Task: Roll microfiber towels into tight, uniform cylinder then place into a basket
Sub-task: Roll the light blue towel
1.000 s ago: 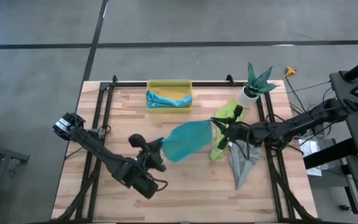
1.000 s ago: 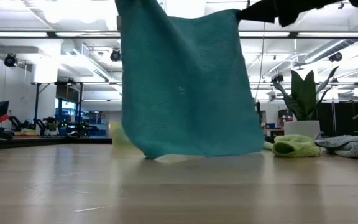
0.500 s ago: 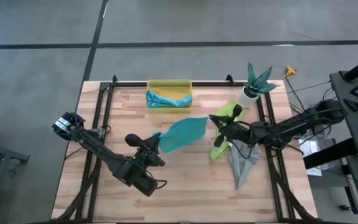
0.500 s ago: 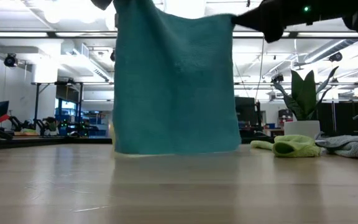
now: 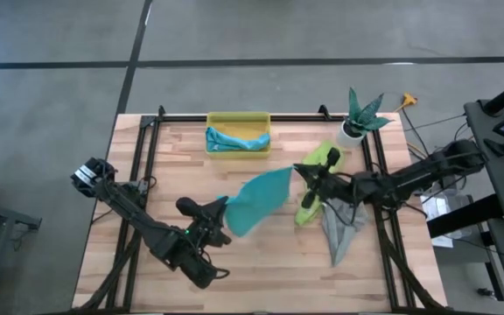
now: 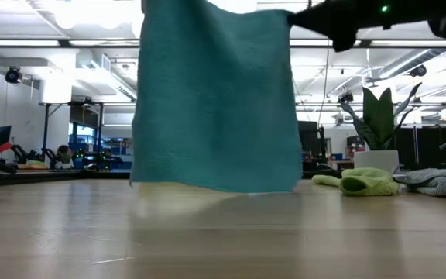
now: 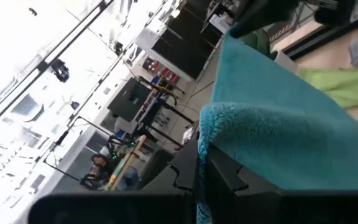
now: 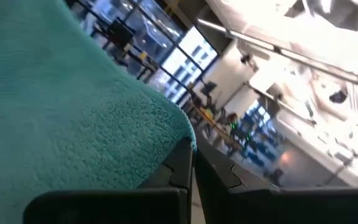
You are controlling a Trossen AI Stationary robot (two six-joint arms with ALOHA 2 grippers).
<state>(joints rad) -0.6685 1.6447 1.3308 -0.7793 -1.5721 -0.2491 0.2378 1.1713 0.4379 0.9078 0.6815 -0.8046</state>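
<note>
- Bench (image 5: pixel 261 262): wood top, both arms mid-bench, teal towel (image 5: pixel 256 199) strung between them, clear of the surface.
- Teal towel: hangs as a flat sheet from its top edge; in the low view bottom hem just off the bench, slightly raised vs half a second ago, when it looked to brush the wood. A second ago hung skewed with a trailing corner; now squarer. Reads as spread-and-square before lay-down; rolling not started.
- Left hand (image 5: pixel 220 210): clamped tight on one top corner of the teal towel; moved slightly toward the front vs a second ago, so sheet now slants from it up to the right hand.
- Right hand (image 5: pixel 300 171): clamped tight on the opposite top corner, hardly shifted.
- Basket (image 5: pixel 238 118): far side of both hands, at the back edge; light blue towel (image 5: pixel 234 140) already inside.
- Lime green towel (image 5: pixel 315 188): crumpled just beside and under the right hand.
- Grey towel (image 5: pixel 339 232): heaped under the right arm, behind that hand.
- Plant pot (image 5: pixel 351 129): back corner, beyond the right hand.
- Hidden: both hands cut off at the top of the low view; wrist views partly filled by cloth, fingertips buried in pile; rolled state of the blue towel unclear.
</note>
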